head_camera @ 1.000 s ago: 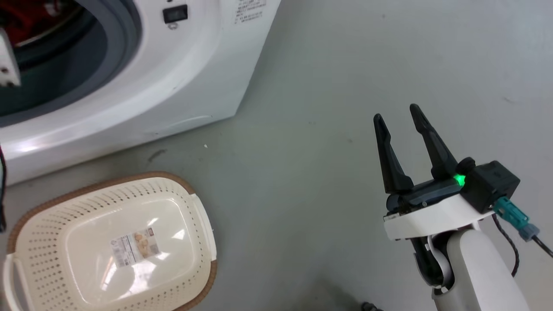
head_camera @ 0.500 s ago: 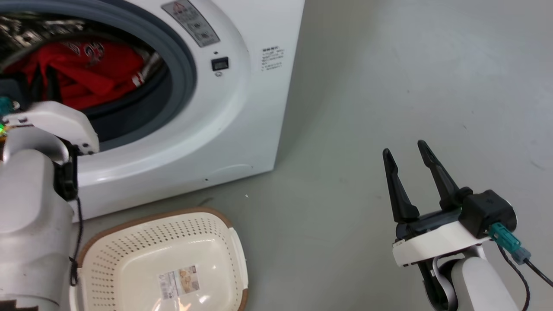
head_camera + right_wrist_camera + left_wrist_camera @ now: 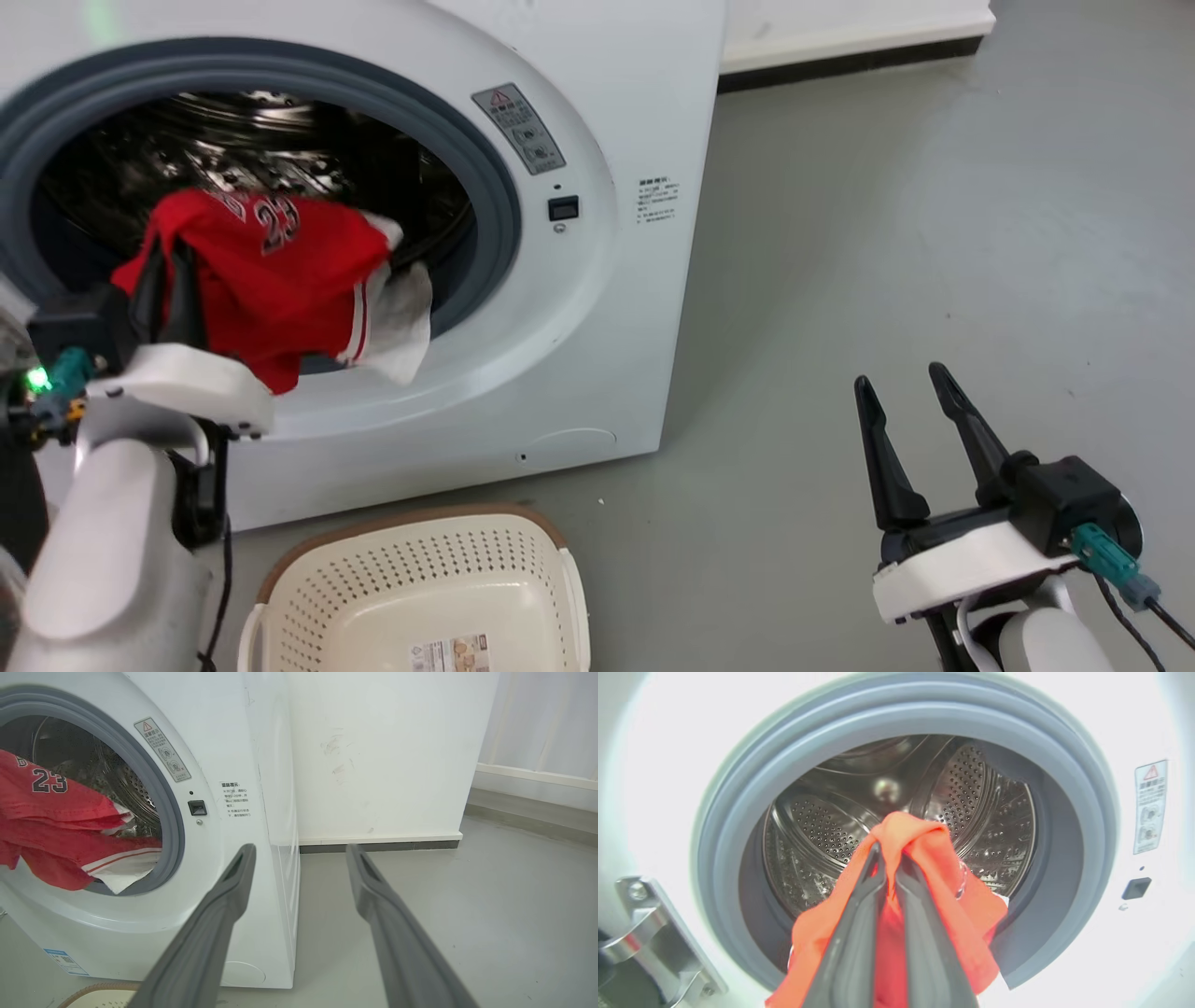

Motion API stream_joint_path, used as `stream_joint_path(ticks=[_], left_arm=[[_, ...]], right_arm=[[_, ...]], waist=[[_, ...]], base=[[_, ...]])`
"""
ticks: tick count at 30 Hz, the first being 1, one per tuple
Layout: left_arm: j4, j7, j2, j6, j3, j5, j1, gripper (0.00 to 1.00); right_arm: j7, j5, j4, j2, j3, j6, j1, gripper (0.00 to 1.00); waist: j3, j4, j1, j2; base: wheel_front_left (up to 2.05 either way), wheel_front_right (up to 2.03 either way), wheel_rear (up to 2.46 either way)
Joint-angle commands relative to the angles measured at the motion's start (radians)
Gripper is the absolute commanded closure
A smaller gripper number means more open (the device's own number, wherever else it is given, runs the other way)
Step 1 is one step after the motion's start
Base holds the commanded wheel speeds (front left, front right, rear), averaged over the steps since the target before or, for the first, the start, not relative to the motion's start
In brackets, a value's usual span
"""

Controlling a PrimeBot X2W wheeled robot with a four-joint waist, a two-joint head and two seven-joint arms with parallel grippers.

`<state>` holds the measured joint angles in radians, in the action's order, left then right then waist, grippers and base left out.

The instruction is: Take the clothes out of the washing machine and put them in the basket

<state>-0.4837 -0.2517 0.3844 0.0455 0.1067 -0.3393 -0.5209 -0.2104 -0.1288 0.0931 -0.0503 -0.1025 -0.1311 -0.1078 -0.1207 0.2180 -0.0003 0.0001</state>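
Loosely, clothes (image 3: 271, 280) drape across the door seal (image 3: 499, 233) above the basket (image 3: 411, 569).

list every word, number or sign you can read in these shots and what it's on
"23": printed on the red jersey.
Red warning triangle: on the grey sticker beside the washing machine door opening; its text is too small to read.
Too small to read: the printed block on the machine front.
Too blurred to read: the paper label on the basket bottom.
Too small to read: the blue sticker low on the machine.
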Motion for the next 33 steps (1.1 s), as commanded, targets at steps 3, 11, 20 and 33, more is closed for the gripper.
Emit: stream_joint_path(ticks=[3,11,20,33], left_arm=[[0.103,0.022,-0.008,0.017,0.008,-0.005,0.076,1.00],[0.396,0.124,-0.029,0.075,0.047,0.000,0.290,1.00],[0.614,0.235,-0.061,0.138,0.094,-0.020,0.535,1.00],[0.397,0.213,-0.143,0.100,0.155,-0.097,0.610,1.00]], right_arm=[[0.013,0.010,-0.016,0.000,0.012,0.001,0.032,0.00],[0.043,0.022,-0.041,0.000,0.014,0.001,0.079,0.00],[0.069,0.030,-0.080,0.000,0.020,0.001,0.117,0.00],[0.067,0.020,-0.101,0.000,0.003,0.001,0.062,0.00]], waist=[[0.041,-0.030,0.0003,-0.0001],[0.105,-0.058,0.0003,-0.0001],[0.125,-0.080,0.0003,-0.0001],[0.016,-0.071,0.0003,-0.0001]], base=[[0.00,0.00,0.00],[0.00,0.00,0.00],[0.00,0.00,0.00],[0.00,0.00,0.00]])
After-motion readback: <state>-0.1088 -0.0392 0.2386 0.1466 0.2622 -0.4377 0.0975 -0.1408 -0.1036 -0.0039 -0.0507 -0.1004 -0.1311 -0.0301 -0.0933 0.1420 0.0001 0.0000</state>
